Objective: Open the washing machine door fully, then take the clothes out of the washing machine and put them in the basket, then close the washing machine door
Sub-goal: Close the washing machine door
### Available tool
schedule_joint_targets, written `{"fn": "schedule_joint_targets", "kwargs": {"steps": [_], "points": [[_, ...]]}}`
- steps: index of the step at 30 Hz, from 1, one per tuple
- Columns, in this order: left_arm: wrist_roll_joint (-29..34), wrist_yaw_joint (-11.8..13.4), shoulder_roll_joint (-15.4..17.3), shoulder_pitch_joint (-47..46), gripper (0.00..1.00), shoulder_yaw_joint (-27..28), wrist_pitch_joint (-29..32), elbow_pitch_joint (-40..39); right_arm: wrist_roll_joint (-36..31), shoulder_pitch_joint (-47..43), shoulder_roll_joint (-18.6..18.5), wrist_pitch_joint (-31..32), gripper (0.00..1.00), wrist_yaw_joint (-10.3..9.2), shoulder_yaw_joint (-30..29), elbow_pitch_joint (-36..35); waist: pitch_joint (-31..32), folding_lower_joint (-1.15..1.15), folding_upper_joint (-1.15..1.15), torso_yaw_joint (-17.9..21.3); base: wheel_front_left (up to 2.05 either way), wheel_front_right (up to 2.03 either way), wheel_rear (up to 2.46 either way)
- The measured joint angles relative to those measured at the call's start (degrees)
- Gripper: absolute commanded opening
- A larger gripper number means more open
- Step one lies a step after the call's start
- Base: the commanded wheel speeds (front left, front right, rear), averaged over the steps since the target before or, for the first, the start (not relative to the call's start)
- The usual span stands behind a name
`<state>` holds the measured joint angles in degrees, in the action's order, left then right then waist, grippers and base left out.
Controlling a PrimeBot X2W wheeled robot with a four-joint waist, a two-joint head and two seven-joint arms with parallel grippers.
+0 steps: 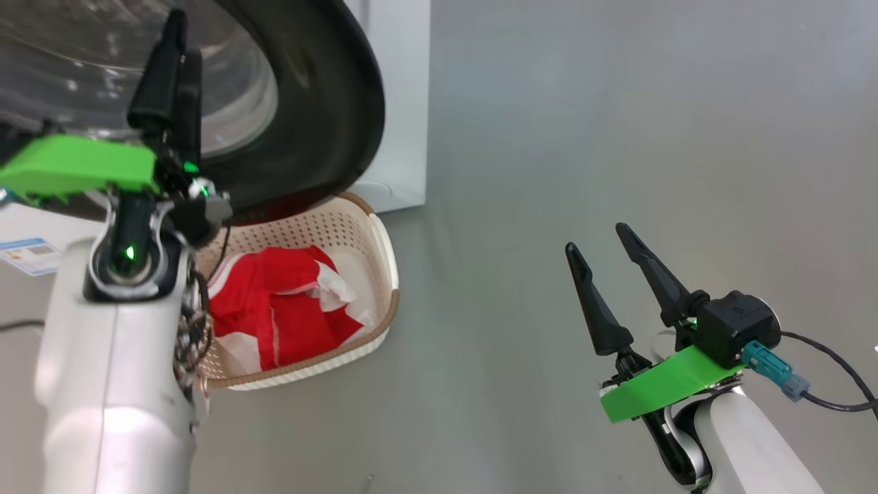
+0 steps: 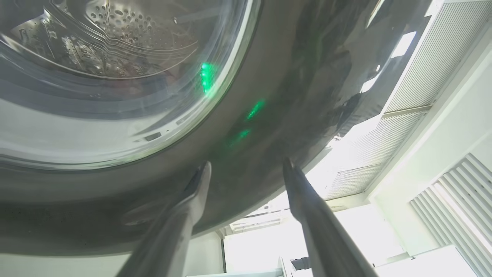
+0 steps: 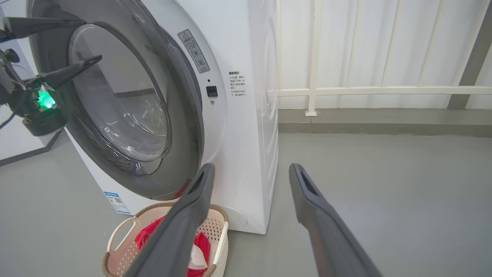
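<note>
The clothes (image 1: pixel 281 309) are seen lying in the basket (image 1: pixel 384 254), which is set on the floor (image 1: pixel 583 103) just beside the washing machine (image 1: pixel 401 103) and partly under the washing machine door (image 1: pixel 336 110) — so the unloading is judged done, and the closing of the door is taken to be the step in hand. The door is seen swung part-way out from the machine's front, neither laid fully back nor latched.

The left gripper (image 2: pixel 248 161) is held at the outer face of the door, its fingers spread wide with nothing between them and the tips just beside the glossy black rim. Whether the rim is touched cannot be told. The right gripper (image 1: pixel 595 236) is held over bare floor, well apart from door and basket, its fingers likewise wide and empty.

For the next move a push on the door's outer face is called for, applied near the free edge and carried toward the machine until the latch is caught. Care is judged to be needed low down — the door's lower rim hangs close above the basket's brim, and it could be snagged there
</note>
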<state>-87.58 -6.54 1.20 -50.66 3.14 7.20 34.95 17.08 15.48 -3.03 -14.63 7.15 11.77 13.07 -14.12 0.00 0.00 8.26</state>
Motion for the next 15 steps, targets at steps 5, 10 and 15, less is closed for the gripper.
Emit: {"fn": "schedule_joint_targets", "kwargs": {"steps": [5,10,15], "points": [[-2.5,2.2,0.0,6.7,1.00,0.1,-0.8,-6.4,0.0,-0.8,0.0,0.0,1.00,0.00,-0.1,0.3,2.1,0.00,0.00,-1.7,0.00,0.00,0.00],[-1.4,4.4,0.0,16.0,1.00,-1.7,-2.5,-16.2,0.2,-2.5,0.0,0.0,1.00,0.00,-0.3,0.8,4.3,0.00,0.00,-3.5,0.00,0.00,0.00],[2.8,7.4,0.3,27.1,1.00,-3.6,-5.3,-26.7,0.2,-3.2,0.0,0.0,1.00,0.00,-0.7,1.0,6.6,0.00,0.00,-5.0,0.00,0.00,0.00]]}}
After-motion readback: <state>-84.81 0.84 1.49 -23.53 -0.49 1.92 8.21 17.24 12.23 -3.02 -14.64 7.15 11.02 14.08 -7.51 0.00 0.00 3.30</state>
